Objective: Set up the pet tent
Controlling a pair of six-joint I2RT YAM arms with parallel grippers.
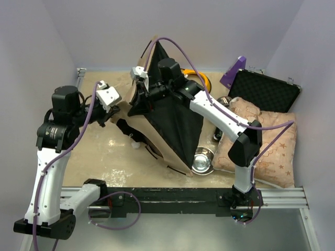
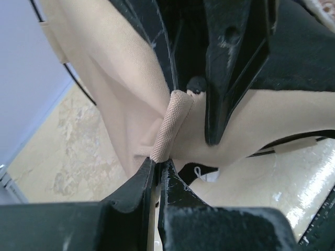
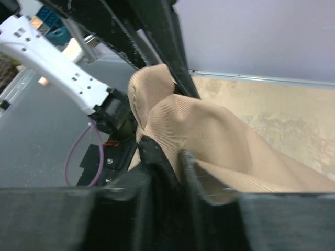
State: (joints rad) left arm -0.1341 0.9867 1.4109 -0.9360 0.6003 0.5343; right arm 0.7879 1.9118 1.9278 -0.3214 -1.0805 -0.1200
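As the overhead camera looks down, the pet tent (image 1: pixel 172 125) stands half-raised in the middle of the worktop (image 1: pixel 104 151). Its black lining faces us and its tan skin spills to the near left.

Containers first. A steel bowl (image 1: pixel 203 159) sits just beside the tent's near right corner, its shiny inside showing. A black case (image 1: pixel 264 91) lies open at the back right, with dark foam lining on view. The yellow rim of a feeder (image 1: pixel 205 81) peeks out behind the right arm, and what it holds is hidden. A star-patterned cushion (image 1: pixel 267 149) lies at the right, in front of the case.

The left gripper (image 1: pixel 111 98) is at the tent's left edge and the right gripper (image 1: pixel 140 77) is right beside it. From this height neither grip can be read.

The left wrist view settles one of them. The fingers are pressed together on the tan fabric, right below a rolled hem (image 2: pixel 170 125), so this gripper is clamped on the tent. The overhead view could not show that.

In the right wrist view, the fingers stand a narrow gap apart with tan fabric bunched over their tips. I cannot tell whether they pinch it. Only this view shows the left gripper's black fingers behind the fold, with the white left arm (image 3: pixel 52 57) beyond.
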